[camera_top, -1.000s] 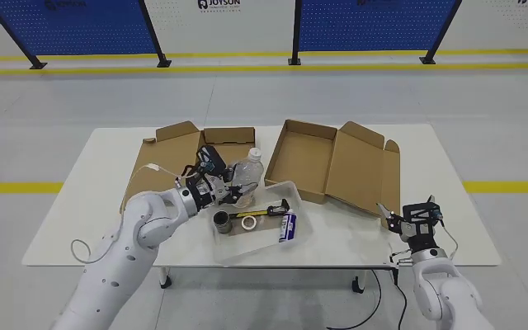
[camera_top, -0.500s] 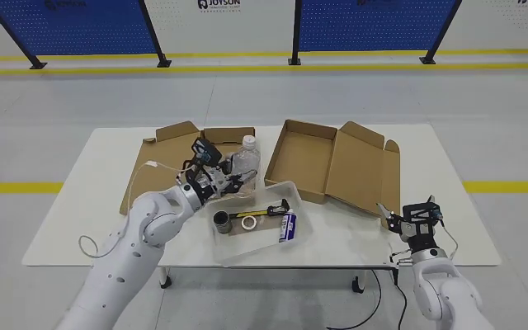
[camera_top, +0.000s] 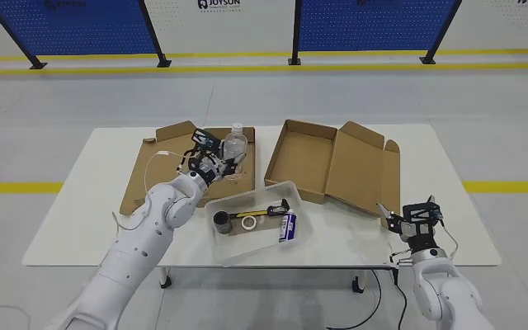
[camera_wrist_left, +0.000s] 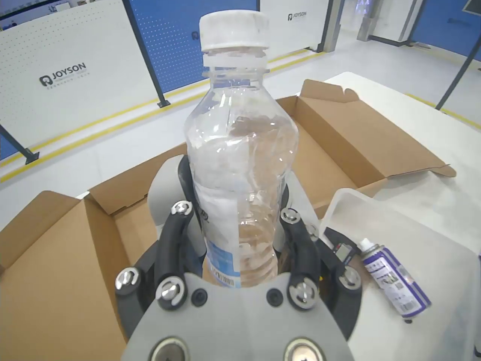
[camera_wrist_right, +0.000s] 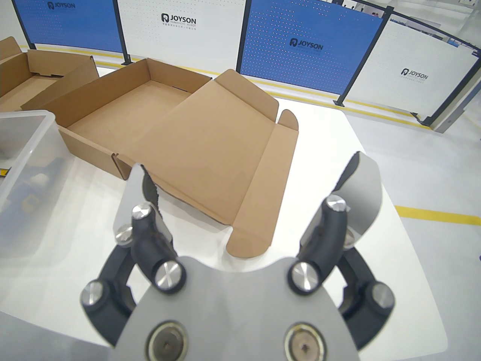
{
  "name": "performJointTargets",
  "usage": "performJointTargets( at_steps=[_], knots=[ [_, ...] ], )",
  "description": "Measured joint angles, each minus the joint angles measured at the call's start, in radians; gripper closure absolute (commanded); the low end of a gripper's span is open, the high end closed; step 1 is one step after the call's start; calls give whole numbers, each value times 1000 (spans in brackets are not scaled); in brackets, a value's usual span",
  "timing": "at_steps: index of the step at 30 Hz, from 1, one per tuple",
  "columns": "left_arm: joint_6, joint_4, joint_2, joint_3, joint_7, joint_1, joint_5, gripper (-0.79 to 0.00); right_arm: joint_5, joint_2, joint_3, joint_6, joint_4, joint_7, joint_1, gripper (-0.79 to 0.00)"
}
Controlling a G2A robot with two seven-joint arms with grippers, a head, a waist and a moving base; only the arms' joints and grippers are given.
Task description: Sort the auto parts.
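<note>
Under everything, a white table (camera_top: 91, 198). At two o'clock from its centre, a wide cardboard box (camera_top: 330, 169), open, lid laid flat toward three o'clock. At ten o'clock, a second cardboard box (camera_top: 165, 148), also open, flaps raised along its twelve o'clock edge. Just toward six o'clock of centre, a clear plastic bin (camera_top: 256, 246), set at a slant, just beside the wide cardboard box's near wall. At eleven o'clock, over the tray end of the second cardboard box, a clear bottle (camera_top: 234, 147) with a white cap, cap pointing to twelve o'clock, clamped around its lower body by the left gripper (camera_top: 221, 163), jaws pressed against both sides of the label. At four o'clock, close to the table's edge and well apart from the bin, the right gripper (camera_wrist_right: 250, 167), jaws wide apart and empty, facing the flat lid. Inside the bin, at its three o'clock end, a white spray can (camera_top: 287, 226) with a blue label, lying on its side. Along the middle, a black-and-yellow measuring tool (camera_top: 272, 209). At the nine o'clock end, a short metal cylinder (camera_top: 222, 221), open end up. Just beside it toward three o'clock, a small white ring (camera_top: 247, 222), lying flat.
</note>
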Motion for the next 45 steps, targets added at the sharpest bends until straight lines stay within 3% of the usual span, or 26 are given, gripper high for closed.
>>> performJointTargets(
  at_steps=[8,20,22,26,31,40,45],
  knots=[
    [-5,176,-18,14,52,-49,33,0,0,0,0,0,0,0,0,-785],
    [-15,308,-44,33,133,-67,52,0,0,0,0,0,0,0,0,-785],
    [-12,320,-48,33,142,-66,47,-197,0,0,0,0,0,0,0,-785],
    [-10,348,-55,37,164,-65,59,-265,0,0,0,0,0,0,0,-785],
    [0,376,-61,33,184,-64,60,-785,0,0,0,0,0,0,0,-785],
    [-4,404,-66,18,192,-64,69,-785,0,0,0,0,0,0,0,-785],
    [-3,374,-61,4,199,-48,97,-785,0,0,0,0,0,0,0,-785]
  ],
)
